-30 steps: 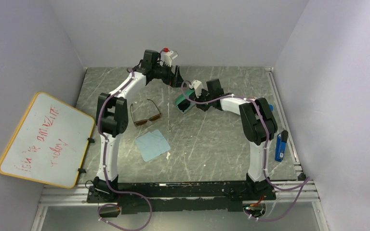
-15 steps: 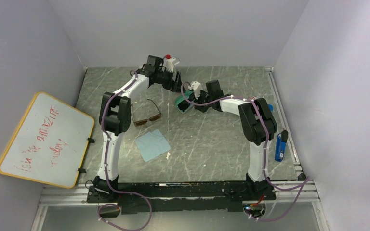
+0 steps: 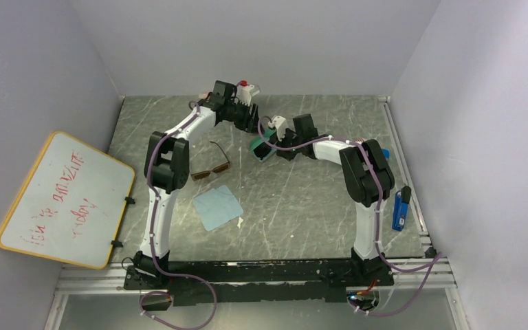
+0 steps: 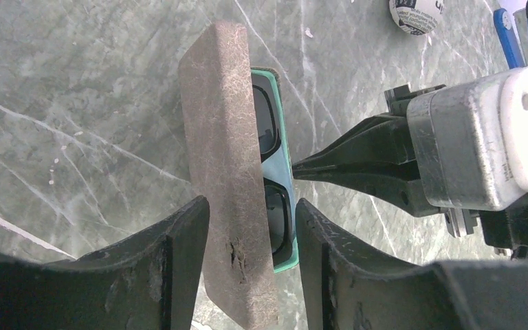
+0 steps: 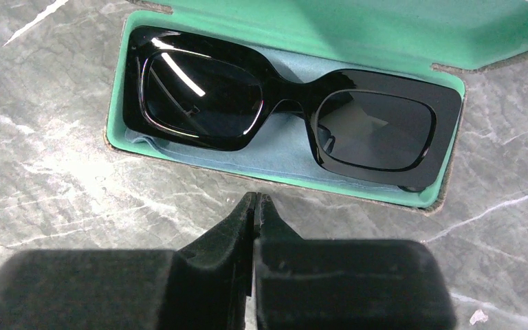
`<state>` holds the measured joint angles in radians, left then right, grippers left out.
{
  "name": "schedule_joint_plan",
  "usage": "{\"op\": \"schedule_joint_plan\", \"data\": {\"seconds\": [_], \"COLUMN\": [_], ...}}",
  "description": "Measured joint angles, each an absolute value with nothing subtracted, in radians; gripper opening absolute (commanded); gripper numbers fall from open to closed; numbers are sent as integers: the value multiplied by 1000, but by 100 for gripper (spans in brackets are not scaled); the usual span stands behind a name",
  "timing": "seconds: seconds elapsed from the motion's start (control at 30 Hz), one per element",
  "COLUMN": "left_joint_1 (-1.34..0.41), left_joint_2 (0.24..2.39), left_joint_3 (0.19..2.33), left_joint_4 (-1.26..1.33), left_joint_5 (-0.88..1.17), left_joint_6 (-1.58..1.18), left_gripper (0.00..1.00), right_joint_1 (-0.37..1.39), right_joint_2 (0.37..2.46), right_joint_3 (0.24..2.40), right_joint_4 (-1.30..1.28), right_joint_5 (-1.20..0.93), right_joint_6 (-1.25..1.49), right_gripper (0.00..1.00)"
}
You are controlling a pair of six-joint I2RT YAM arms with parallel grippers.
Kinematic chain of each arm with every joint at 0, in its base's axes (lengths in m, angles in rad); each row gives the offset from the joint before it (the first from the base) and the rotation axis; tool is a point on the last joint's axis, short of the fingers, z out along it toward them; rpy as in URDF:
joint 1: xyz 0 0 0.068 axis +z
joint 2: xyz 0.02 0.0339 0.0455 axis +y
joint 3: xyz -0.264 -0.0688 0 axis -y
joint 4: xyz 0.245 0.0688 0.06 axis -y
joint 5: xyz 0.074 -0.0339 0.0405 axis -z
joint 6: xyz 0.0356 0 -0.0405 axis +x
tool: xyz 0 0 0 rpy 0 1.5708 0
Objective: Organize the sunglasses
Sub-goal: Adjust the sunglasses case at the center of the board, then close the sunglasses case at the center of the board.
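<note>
Two sunglasses (image 3: 208, 163), one case (image 4: 227, 172), one loose cloth (image 3: 216, 206), one whiteboard (image 3: 65, 199)

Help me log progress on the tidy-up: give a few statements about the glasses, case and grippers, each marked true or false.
1. The black sunglasses lie inside the open case. True.
2. The right gripper is wide open. False: its jaws are shut, by the case's front edge.
3. The amber sunglasses sit in a case. False: they lie on the bare table.
4. The left gripper has one finger on either side of the case. True.
5. A light-blue cloth lies on the table. True.
</note>
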<state>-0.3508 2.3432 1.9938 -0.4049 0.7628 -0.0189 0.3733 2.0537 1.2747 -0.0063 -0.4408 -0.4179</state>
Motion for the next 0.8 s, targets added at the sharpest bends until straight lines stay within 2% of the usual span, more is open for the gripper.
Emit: {"op": "schedule_joint_plan", "data": {"seconds": [0.2, 0.37, 0.43, 0.67, 0.8], "left_joint_1": [-350, -350, -350, -347, -345], "left_joint_2": [2352, 2366, 2373, 2374, 2384], "left_joint_3": [2005, 2009, 2013, 2017, 2027], "left_joint_4": [-405, -404, -401, -399, -395], "left_joint_5": [772, 788, 794, 806, 819], "left_joint_6": [-20, -22, -24, -23, -24], "left_gripper": [47, 32, 29, 30, 38], "right_joint_1": [376, 377, 377, 377, 377], "right_joint_2": [2061, 2064, 2065, 2071, 2072], "right_joint_3": [1285, 1291, 1294, 1307, 1309], "right_joint_4": [-7, -16, -18, -33, -36], "right_joint_5": [-448, -448, -448, -451, -452], "right_joint_6": [-418, -418, -418, -418, -418], "right_gripper": [4, 4, 4, 4, 4]}}
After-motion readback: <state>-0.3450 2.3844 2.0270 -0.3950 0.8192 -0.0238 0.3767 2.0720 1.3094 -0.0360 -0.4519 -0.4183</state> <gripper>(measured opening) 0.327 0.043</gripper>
